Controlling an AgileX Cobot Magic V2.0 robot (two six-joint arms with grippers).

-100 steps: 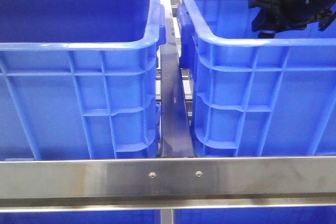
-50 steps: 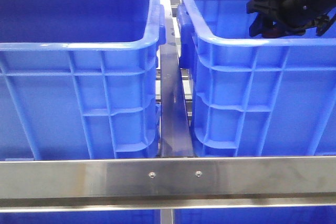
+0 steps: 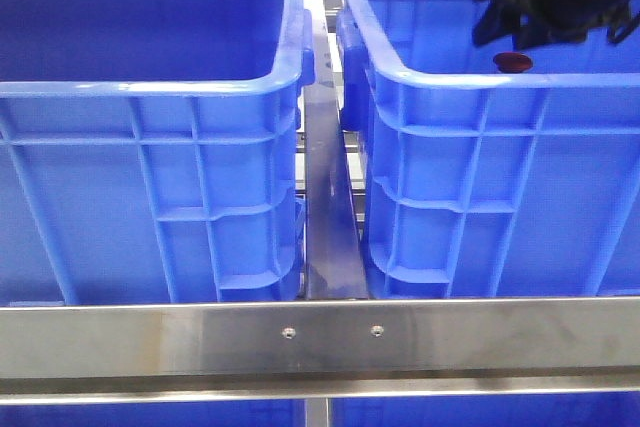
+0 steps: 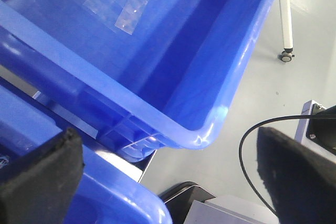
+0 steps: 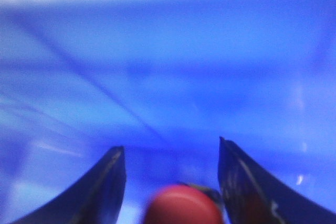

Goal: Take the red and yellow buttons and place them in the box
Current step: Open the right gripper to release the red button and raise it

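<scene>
Red button (image 3: 513, 61) sits inside R crate (image 3: 470, 147), approx. 6 o'clock below right gripper (image 3: 510, 17). Jaws spread, button loose between them. Left gripper (image 4: 168, 182) wide apart, holding nothing. Yellow button not visible.

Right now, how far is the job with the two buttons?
Done: the red button is in the right blue crate.
In hand: nothing; the red button sits just under the right gripper, inside the right blue crate, between its spread fingers.
Left: the yellow button, not in view.
</scene>
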